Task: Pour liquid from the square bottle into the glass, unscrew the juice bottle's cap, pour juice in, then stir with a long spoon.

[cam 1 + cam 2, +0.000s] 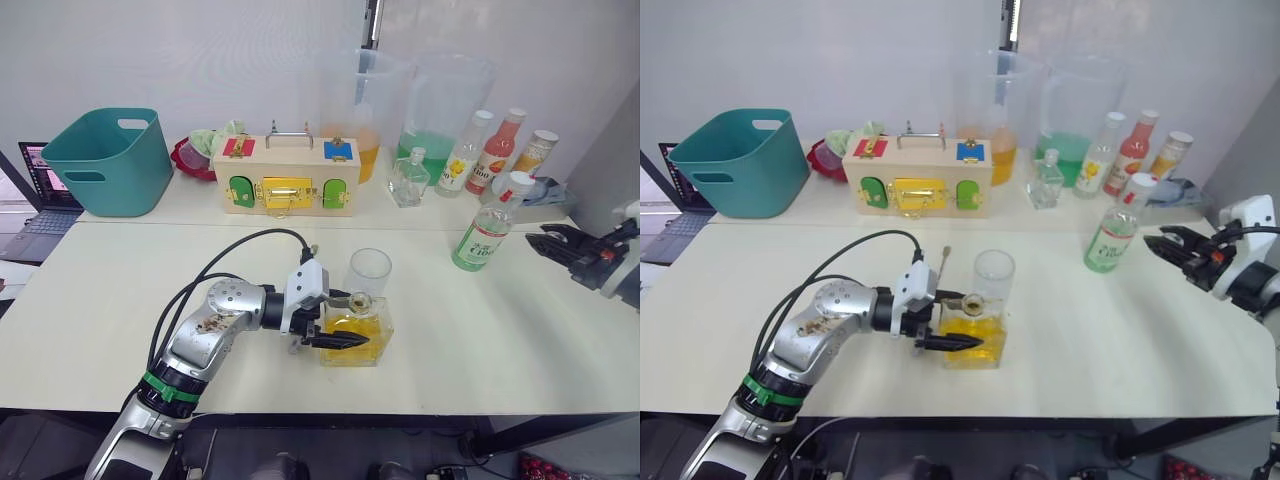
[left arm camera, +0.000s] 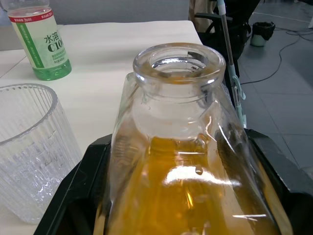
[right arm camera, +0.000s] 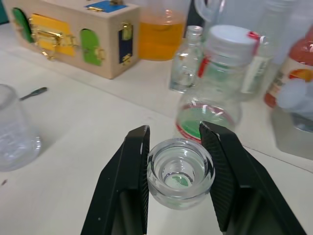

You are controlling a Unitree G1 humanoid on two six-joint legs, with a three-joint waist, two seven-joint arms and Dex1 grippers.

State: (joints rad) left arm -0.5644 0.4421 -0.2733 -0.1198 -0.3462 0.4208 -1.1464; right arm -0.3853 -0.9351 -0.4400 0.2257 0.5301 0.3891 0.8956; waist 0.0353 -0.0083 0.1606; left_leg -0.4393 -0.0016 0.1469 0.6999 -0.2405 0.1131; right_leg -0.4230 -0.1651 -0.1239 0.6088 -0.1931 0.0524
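The square bottle (image 1: 375,330), holding amber liquid, stands uncapped at the table's middle front. My left gripper (image 1: 350,320) is shut on it, a black finger on each side. Just behind it stands the glass (image 1: 369,270), clear and ribbed. The long spoon (image 1: 943,262) lies on the table left of the glass. At the right stands the juice bottle (image 1: 487,232) with its green label and its white cap (image 1: 520,181) on. My right gripper (image 3: 175,129) hovers right of it, shut on a clear glass stopper (image 3: 180,171).
Along the back stand a teal bin (image 1: 105,160), a wooden latch box (image 1: 285,175), two big pitchers (image 1: 360,110), a small clear bottle (image 1: 408,178), a yellow-fruit bottle (image 1: 466,152) and a red bottle (image 1: 497,150). A laptop (image 1: 40,190) sits far left.
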